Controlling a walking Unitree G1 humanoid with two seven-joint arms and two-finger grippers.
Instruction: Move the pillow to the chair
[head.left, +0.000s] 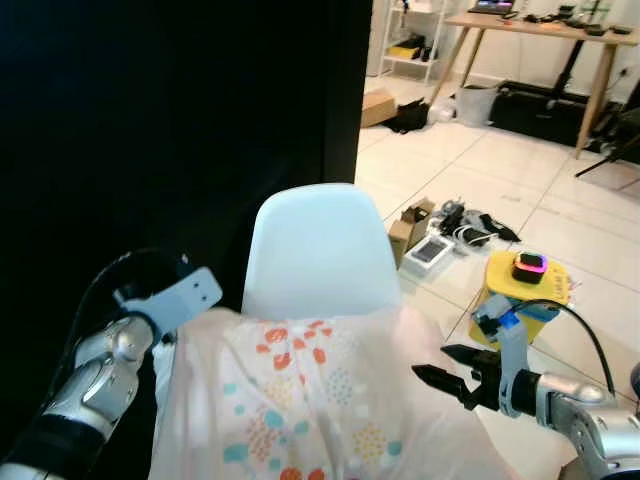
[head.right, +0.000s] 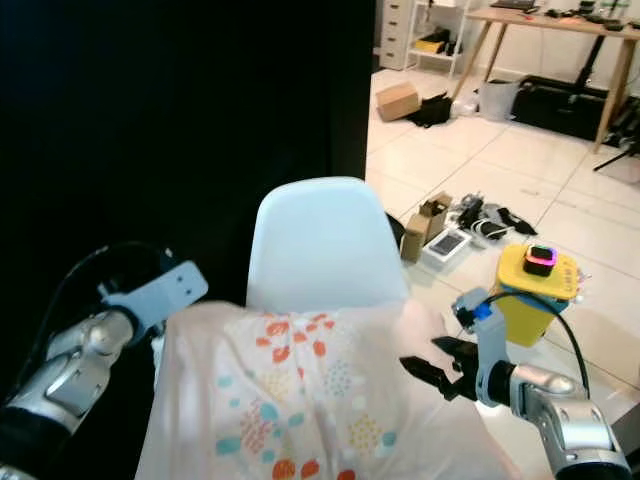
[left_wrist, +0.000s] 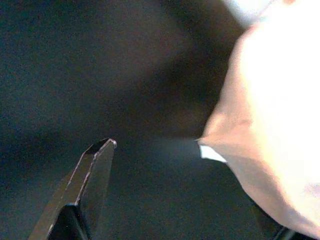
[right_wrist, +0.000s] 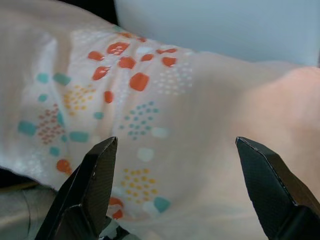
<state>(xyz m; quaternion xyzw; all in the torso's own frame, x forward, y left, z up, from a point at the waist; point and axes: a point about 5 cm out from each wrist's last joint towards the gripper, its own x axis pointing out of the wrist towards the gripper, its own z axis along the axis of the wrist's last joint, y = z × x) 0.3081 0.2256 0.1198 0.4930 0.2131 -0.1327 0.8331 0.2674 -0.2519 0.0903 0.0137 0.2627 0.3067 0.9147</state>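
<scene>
Pillow (head.left: 320, 400): on the chair (head.left: 320, 250), before its backrest.
Left gripper (head.left: 165, 335): left of the pillow.
Right gripper (head.left: 440, 368): right of the pillow.

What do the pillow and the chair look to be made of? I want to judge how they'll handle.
The pillow looks like soft matte printed fabric: it sags and creases, with orange and teal dots. The chair seems hard moulded plastic, pale and smooth, one curved shell with a faint sheen.

Silver jointed arms carry looping black cables, pale-blue wrist brackets and black-fingered right gripper (head.left: 438, 365).
</scene>
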